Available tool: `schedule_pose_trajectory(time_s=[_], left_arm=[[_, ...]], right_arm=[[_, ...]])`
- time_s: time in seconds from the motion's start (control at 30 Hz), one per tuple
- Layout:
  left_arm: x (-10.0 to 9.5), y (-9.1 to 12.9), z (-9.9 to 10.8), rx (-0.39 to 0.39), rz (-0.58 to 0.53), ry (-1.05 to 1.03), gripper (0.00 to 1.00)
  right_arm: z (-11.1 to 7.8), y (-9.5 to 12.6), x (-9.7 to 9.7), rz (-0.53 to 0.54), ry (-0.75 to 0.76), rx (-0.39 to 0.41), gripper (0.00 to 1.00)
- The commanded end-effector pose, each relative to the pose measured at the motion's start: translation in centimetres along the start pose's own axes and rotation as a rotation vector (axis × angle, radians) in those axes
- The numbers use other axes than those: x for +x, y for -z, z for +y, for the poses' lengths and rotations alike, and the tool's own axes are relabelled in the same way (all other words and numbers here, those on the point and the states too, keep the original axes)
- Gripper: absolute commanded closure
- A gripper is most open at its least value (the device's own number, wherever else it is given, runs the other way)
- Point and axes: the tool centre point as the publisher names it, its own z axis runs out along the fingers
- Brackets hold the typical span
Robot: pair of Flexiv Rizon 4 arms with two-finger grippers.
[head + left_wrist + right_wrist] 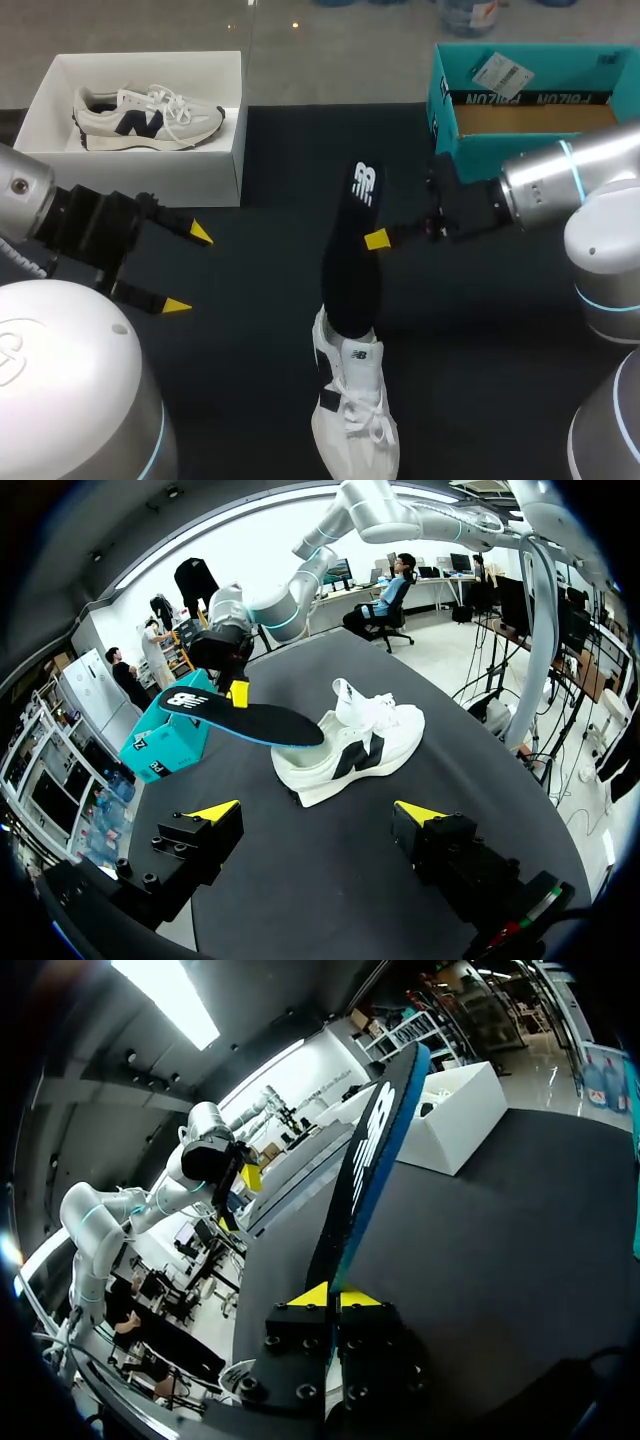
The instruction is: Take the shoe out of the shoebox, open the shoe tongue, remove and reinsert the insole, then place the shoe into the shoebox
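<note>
Because your right gripper [335, 1298] pinches the long black foam insole [352, 255] only by one thin edge, it could twist or slip free, and its lower end, seemingly lodged in the white lace-up sneaker [355, 420], may drag that unheld shoe. The sneaker lies midway along the black table's [240, 360] near edge, well apart from your wide-open left gripper [188, 270].

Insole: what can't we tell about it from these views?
- Head view: the insole covers the opening of the shoe, so whether its lower end sits inside is hidden.
- Left wrist view: that end overlaps the shoe; depth unclear.
- Right wrist view: the body of the right gripper hides that end.
</note>
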Motion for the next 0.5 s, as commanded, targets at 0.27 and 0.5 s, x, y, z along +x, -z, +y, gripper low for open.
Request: schedule_pose_trajectory(time_s=[0.27,0.5], left_arm=[[0.0,0.0,0.0,-0.002,0.003,0.001,0.0],[0.0,0.0,0.0,-0.002,0.003,0.001,0.0]], right_arm=[[-0.9,-0.9,0.8,-0.045,0.022,0.002,1.0],[-1.6,-1.5,0.6,-0.059,0.02,0.011,1.0]])
